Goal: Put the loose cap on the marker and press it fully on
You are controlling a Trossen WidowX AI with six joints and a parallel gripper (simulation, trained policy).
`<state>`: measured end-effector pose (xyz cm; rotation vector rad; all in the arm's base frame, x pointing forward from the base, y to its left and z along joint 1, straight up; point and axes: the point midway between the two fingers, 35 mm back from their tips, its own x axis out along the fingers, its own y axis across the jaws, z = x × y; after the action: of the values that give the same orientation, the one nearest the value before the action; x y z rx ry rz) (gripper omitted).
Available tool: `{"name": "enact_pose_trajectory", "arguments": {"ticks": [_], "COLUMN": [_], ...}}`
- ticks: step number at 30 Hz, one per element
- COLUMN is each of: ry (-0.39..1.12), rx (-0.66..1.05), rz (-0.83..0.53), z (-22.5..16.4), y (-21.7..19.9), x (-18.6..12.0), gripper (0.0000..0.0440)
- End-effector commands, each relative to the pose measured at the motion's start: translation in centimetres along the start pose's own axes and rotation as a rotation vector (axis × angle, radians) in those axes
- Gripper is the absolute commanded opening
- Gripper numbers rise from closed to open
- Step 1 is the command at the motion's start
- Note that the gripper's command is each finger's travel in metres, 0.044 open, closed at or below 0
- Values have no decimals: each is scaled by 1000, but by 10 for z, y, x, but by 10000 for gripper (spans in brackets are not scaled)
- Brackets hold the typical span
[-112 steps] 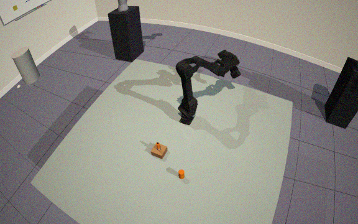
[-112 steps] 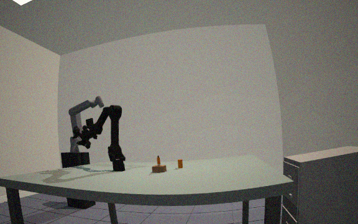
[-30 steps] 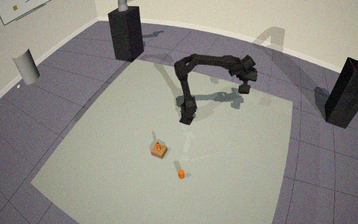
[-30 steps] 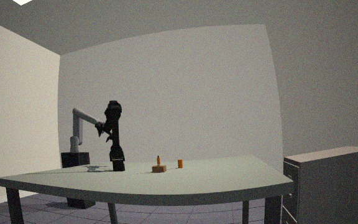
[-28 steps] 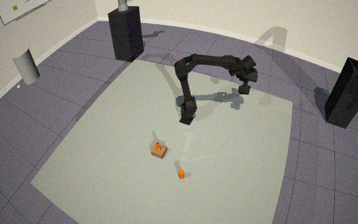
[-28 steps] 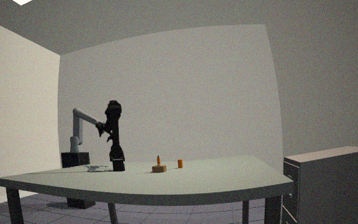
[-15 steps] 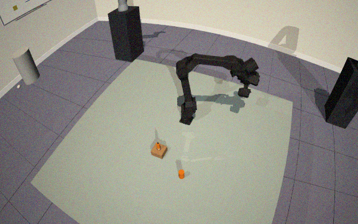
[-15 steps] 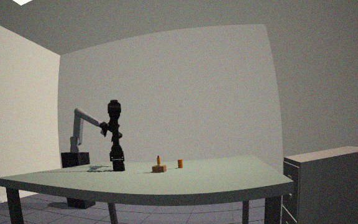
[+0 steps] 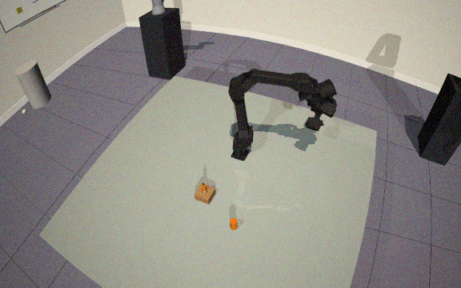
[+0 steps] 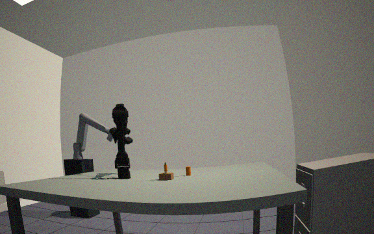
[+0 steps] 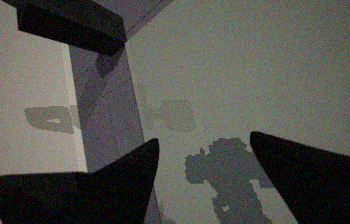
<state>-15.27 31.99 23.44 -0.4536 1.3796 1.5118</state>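
- The tool [image 9: 321, 116] [image 11: 203, 140] of a matte black robot arm [image 9: 277, 77] [image 10: 121, 117] hangs above the bench [image 9: 154, 236] [image 10: 190, 195], its two fingers spread apart with nothing between them.
- Dark, smooth-faced fingers, wedge-shaped and tapering to blunt tips, frame the lower part of the wrist view; between and below them, a blue-gray shadow with jagged edges falls across the pale surface.
- An orange cap [image 9: 234, 224] [image 10: 188, 171], a short, plain cylinder, stands upright on the bench, off the marker and well apart from the tool.
- An orange marker [image 9: 204, 188] [image 10: 165, 168], slender and dark at its narrow tip, rises upright from a squat holder block [image 9: 205, 195] [image 10: 166, 176], uncapped.
- The block, brown and flat-topped with square corners, rests on the bench near the cap, the two standing apart.
- The bench shows a flat, pale gray-green top over dark legs, with faint, whitish reflections near the block and cap in the top view.
- Jointed, angular links carry the arm up from the bench, then out and down toward the tool, away from both orange pieces.
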Motion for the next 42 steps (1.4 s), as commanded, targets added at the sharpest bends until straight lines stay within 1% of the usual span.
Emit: {"name": "enact_pose_trajectory", "arguments": {"ticks": [1, 42], "ry": [-5, -25], "rx": [24, 332], "rz": [-21, -244], "z": [7, 66], "y": [-6, -103], "x": [-3, -33], "gripper": [328, 330]}}
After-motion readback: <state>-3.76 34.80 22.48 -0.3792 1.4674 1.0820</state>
